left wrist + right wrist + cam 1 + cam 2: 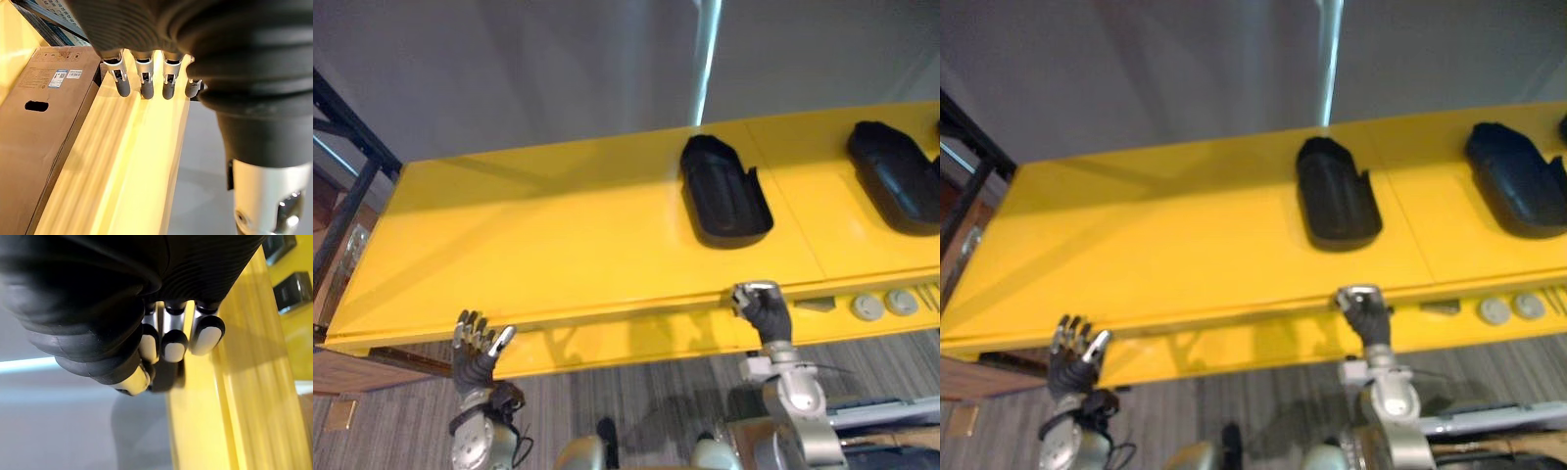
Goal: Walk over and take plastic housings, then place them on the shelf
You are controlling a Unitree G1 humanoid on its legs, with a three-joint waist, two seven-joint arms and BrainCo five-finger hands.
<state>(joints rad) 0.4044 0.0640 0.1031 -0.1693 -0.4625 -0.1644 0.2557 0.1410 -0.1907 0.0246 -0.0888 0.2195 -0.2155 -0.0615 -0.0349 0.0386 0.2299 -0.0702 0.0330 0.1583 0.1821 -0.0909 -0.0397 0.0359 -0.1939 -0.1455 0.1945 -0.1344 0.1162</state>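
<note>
Right hand (766, 313) curled into an empty fist at the front lip of a smooth, glossy yellow shelf (558, 245). Just beyond its knuckles, a black plastic housing (724, 191), an oblong shell with rounded ends; a second housing (896, 176) farther to its right. Left hand (475, 351) well apart, fingers spread wide, empty.

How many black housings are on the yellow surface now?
2. Left housing lies on the yellow surface beyond the right hand; right housing sits toward the right end. A dark sliver at the view's right border may be a third, cut off.
</note>
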